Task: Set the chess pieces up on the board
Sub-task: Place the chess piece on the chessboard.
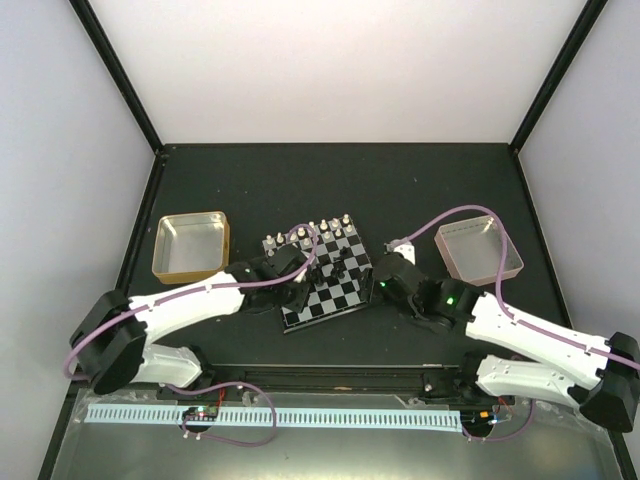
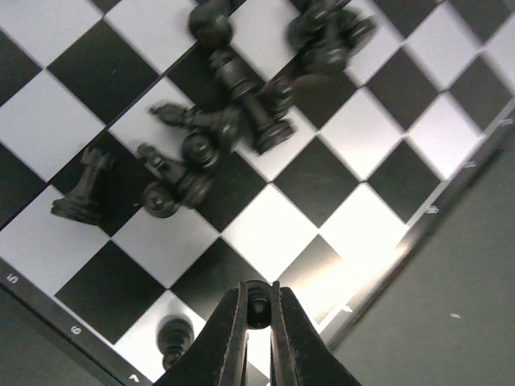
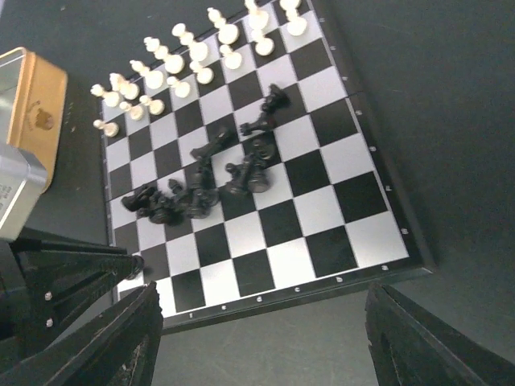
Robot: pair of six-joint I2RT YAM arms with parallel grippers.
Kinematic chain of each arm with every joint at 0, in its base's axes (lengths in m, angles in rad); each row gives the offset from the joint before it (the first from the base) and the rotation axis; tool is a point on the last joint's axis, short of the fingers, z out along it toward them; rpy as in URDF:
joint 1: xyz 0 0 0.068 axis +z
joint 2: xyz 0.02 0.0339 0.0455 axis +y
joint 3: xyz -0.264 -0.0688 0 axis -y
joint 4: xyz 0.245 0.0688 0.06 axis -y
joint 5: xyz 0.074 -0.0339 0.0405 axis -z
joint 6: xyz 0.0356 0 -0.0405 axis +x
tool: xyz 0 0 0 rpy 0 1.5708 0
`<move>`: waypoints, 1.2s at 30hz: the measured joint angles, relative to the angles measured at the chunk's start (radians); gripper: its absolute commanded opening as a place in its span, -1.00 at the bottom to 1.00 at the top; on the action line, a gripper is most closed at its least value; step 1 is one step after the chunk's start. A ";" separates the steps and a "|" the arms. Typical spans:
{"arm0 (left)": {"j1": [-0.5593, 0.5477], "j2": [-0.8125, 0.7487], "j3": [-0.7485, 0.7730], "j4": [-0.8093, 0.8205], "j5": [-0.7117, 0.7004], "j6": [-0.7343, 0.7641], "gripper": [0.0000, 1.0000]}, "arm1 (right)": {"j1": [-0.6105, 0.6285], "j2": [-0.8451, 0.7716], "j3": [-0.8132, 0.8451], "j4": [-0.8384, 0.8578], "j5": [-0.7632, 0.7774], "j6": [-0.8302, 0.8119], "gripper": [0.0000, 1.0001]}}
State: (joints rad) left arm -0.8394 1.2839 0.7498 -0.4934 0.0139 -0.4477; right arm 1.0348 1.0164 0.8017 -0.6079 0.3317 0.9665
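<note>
The left gripper (image 2: 257, 296) has its fingers closed on a small round-headed black piece (image 2: 257, 309), held over the near corner of the board (image 2: 273, 233). The right gripper (image 3: 264, 299) stands with its jaws wide apart and nothing between them, above the table just off the board's near edge. The only legible writing is in the left wrist view: pale rim numerals "5", "6" and "7" along the board's edge. The right wrist view shows similar rim marks too small to read. The left wrist view alone also shows a lone black pawn (image 2: 173, 339) upright on a pale square beside the fingers. The black chess pieces (image 3: 213, 173) lie tumbled in a heap across the middle squares. The white chess pieces (image 3: 189, 60), outside the left wrist view, stand in two rows along the far edge. The top view alone shows both containers: a gold tin (image 1: 190, 270) left of the board and a pinkish tray (image 1: 480, 272) to its right, both apart from it.
</note>
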 measured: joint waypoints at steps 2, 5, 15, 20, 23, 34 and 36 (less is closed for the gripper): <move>-0.008 0.040 0.000 -0.008 -0.035 -0.001 -0.97 | -0.016 -0.006 -0.002 -0.022 0.001 0.018 0.40; -0.008 0.072 0.000 -0.012 -0.072 -0.008 -0.97 | -0.032 -0.003 -0.002 -0.036 0.000 0.023 0.40; -0.009 0.098 -0.003 -0.006 -0.092 -0.021 -0.97 | -0.039 0.075 -0.002 -0.036 -0.028 0.015 0.40; -0.009 0.122 -0.005 -0.005 -0.087 -0.020 -0.92 | -0.039 0.091 -0.002 -0.035 -0.042 0.008 0.41; -0.009 0.133 -0.005 -0.003 -0.079 -0.020 -0.86 | -0.039 0.093 -0.002 -0.035 -0.047 0.007 0.41; -0.009 0.134 -0.006 0.005 -0.048 -0.020 -0.65 | -0.042 0.097 -0.002 -0.035 -0.055 0.005 0.41; -0.009 0.130 -0.006 0.001 -0.048 -0.020 -0.62 | -0.042 0.095 -0.002 -0.035 -0.055 0.005 0.41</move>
State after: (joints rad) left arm -0.8486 1.4136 0.7437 -0.4923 -0.0338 -0.4675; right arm 0.9928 1.1114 0.7998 -0.6426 0.2768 0.9714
